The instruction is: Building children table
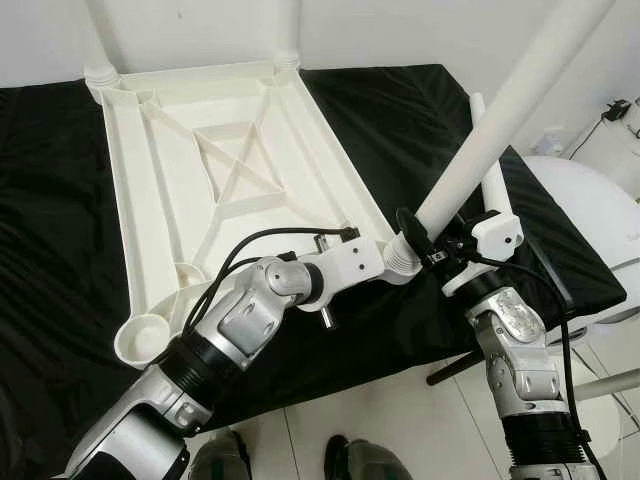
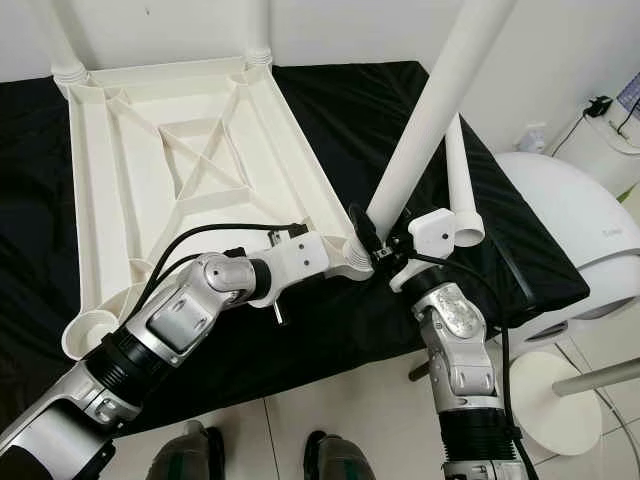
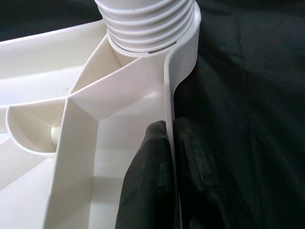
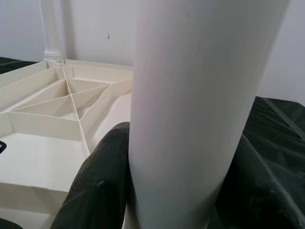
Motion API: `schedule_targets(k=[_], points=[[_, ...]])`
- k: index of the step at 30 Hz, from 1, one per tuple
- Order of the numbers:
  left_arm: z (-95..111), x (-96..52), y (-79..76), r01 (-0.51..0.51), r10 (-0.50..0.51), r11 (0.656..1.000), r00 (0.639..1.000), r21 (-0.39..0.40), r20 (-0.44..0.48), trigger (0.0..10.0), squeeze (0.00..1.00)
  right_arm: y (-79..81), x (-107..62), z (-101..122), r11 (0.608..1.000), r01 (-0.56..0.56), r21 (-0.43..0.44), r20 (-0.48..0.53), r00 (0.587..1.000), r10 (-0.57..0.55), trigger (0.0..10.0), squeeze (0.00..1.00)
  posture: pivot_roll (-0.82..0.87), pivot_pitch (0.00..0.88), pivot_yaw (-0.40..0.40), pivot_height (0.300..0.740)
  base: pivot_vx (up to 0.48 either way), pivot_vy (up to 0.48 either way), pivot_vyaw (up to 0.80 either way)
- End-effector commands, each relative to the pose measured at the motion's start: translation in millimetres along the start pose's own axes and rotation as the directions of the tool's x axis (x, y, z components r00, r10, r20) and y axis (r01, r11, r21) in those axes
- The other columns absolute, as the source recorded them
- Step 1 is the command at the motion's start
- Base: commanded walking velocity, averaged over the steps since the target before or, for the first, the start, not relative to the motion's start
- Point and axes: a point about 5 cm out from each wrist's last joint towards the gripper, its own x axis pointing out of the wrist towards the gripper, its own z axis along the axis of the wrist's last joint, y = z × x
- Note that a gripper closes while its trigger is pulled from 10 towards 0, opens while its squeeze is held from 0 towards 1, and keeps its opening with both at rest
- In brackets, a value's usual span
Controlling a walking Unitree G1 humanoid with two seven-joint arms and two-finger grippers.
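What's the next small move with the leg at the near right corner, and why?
Probably twist the leg upright and screw it home: it leans in the threaded corner socket, held by the right tool, while the left tool pinches the tabletop rim.

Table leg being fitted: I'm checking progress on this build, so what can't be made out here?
- Leg top: cut off by the left eye view's upper edge.
- Thread seating in the corner socket: hidden inside the socket, left wrist view.
- Right gripper fingertips: hidden behind the leg, right wrist view.
- Far legs: cropped above.
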Motion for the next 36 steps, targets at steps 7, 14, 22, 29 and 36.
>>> schedule_targets(k=[7, 14, 22, 29, 36], points=[[-23, -1.3, 3.9, -0.048, 0.045, 0.998, 0.993, -0.028, -0.112, 10.0, 0.00, -0.9, -7.6, -30, 0.998, 0.031, 0.046, -0.187, 0.982, -0.022, 10.0, 0.00, -0.01, 0.119, -0.049, 0.740, 0.000, 0.000, 0.00], [-22, -1.7, 4.5, -0.052, 0.049, 0.998, 0.993, -0.027, -0.109, 10.0, 0.00, -8.6, -0.6, -29, 0.999, 0.028, 0.031, -0.212, 0.977, -0.021, 10.0, 0.00, 0.00, 0.119, -0.056, 0.740, 0.000, 0.000, 0.00], [-22, -2.2, 5.0, -0.057, 0.054, 0.998, 0.993, -0.029, -0.108, 10.0, 0.00, -7.7, -0.7, -28, 1.000, 0.021, 0.019, -0.208, 0.978, -0.017, 10.0, 0.00, 0.00, 0.117, -0.059, 0.740, 0.000, 0.000, 0.00], [-22, -2.4, 4.9, -0.057, 0.053, 0.998, 0.993, -0.030, -0.107, 10.0, 0.00, -1.3, -0.8, -27, 0.999, 0.035, 0.024, -0.197, 0.980, -0.030, 10.0, 0.00, 0.00, 0.119, -0.055, 0.740, 0.000, 0.000, 0.00], [-21, -2.3, 4.4, -0.053, 0.050, 0.998, 0.993, -0.030, -0.106, 10.0, 0.00, -1.7, 2.0, -24, 0.992, 0.124, -0.006, -0.178, 0.976, -0.123, 10.0, 0.00, 0.00, 0.120, -0.053, 0.740, 0.000, 0.000, 0.00]])
